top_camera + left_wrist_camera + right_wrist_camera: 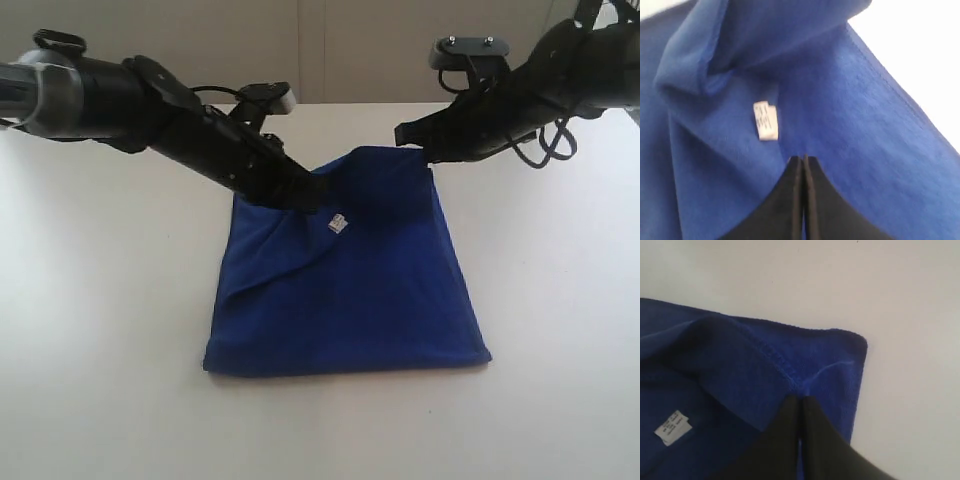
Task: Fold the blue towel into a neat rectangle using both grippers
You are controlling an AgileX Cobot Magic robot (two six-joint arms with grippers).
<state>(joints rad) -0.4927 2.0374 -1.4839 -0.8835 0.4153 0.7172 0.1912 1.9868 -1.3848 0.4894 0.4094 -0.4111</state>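
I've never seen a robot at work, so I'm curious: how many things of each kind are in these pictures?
Towel: 1
Tag: 1
Grippers, left gripper and right gripper: 2
Table: 1
Total: 5
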